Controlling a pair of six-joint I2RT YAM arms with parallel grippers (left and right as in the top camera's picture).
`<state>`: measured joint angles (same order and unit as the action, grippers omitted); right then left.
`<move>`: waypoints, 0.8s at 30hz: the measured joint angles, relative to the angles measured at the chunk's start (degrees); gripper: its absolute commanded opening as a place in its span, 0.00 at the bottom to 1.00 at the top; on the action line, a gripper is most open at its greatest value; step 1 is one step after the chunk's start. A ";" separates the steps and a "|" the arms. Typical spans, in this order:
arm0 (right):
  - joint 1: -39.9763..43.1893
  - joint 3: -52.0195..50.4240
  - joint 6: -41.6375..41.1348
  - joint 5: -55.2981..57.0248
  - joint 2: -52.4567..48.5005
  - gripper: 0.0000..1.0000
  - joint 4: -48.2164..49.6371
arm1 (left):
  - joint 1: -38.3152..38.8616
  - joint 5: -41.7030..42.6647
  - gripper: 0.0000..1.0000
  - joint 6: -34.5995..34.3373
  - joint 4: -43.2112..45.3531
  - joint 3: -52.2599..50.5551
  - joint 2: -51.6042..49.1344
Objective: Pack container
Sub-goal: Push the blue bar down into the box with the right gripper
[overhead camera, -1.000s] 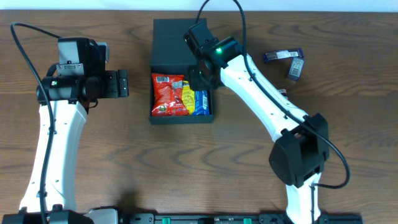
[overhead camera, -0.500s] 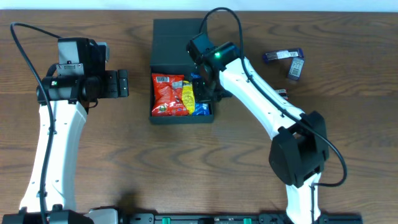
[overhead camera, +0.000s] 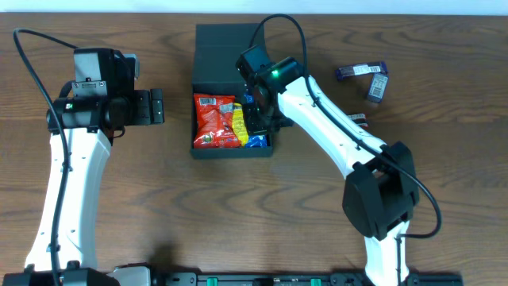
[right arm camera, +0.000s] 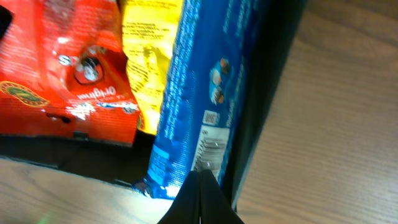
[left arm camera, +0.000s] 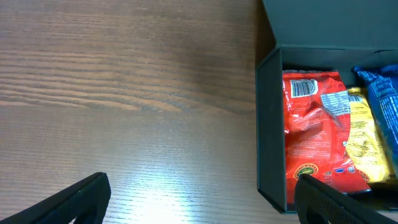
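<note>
Container: the dark box [overhead camera: 230,52] lies open on the table [overhead camera: 143,199], its flap folded flat beyond the tray, so the tray can be reached from above.
Inside the container: a red packet [overhead camera: 213,121] along its left wall, a yellow packet [overhead camera: 240,124] beside it, and a blue packet [right arm camera: 199,87] on edge against the right wall [right arm camera: 264,93]. I'd guess they stand side by side to save room.
Right gripper [overhead camera: 267,117]: above the container at its right side. In the wrist view its fingers meet in a point over the blue packet with nothing seen between them, so it looks clenched on nothing, probably tucking that packet in.
Left gripper [overhead camera: 156,106]: hovering just left of the container, fingers spread wide and carrying nothing; it seems to be waiting out of the way.
Outside the container: a few small wrapped bars [overhead camera: 361,71] lie well off to its right, likely next to go in.
Progress: partly packed, flap not yet closed.
</note>
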<state>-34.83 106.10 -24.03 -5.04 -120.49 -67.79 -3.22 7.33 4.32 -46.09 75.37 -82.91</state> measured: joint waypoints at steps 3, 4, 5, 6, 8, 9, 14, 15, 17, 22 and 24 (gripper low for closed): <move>-0.33 -0.02 0.26 -0.13 0.00 0.01 1.36 | 0.00 0.00 0.95 0.00 0.00 -0.02 0.00; -0.48 -0.02 0.42 -0.15 0.00 0.02 1.46 | 0.00 0.00 0.95 0.00 0.00 0.00 0.00; -0.63 -0.02 0.52 -0.13 0.00 0.02 1.46 | 0.00 0.00 0.95 0.00 0.00 -0.02 0.00; -0.79 -0.02 0.59 -0.17 -0.04 0.01 1.44 | 0.00 0.00 0.95 -0.02 0.00 -0.02 0.00; -1.03 -0.02 0.61 -0.17 -0.20 0.02 1.29 | 0.00 0.00 0.95 0.00 0.00 -0.02 0.00; -1.11 -0.02 0.61 -0.20 -0.37 0.01 1.20 | 0.00 0.00 0.95 0.00 0.00 0.00 0.00; -1.14 -0.02 0.61 -0.28 -1.73 0.01 1.01 | 0.00 0.00 0.96 0.00 0.00 -0.02 0.00; -1.16 -0.02 0.61 -0.33 -2.08 0.01 1.01 | 0.00 0.00 0.95 0.00 0.00 -0.02 0.00; -1.16 -0.02 0.61 -0.39 -2.58 0.01 1.01 | 0.00 0.00 0.95 0.00 0.00 -0.02 0.00; -1.16 -0.02 0.61 -0.70 -3.45 0.02 1.03 | 0.00 0.00 0.95 0.00 0.00 0.00 0.00; -1.16 -0.02 0.61 -0.87 -3.78 0.01 1.25 | 0.00 0.00 0.96 0.00 0.00 0.00 0.00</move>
<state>-35.99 106.08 -23.42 -5.91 -124.27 -66.54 -3.22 7.33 4.32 -46.09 75.37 -82.91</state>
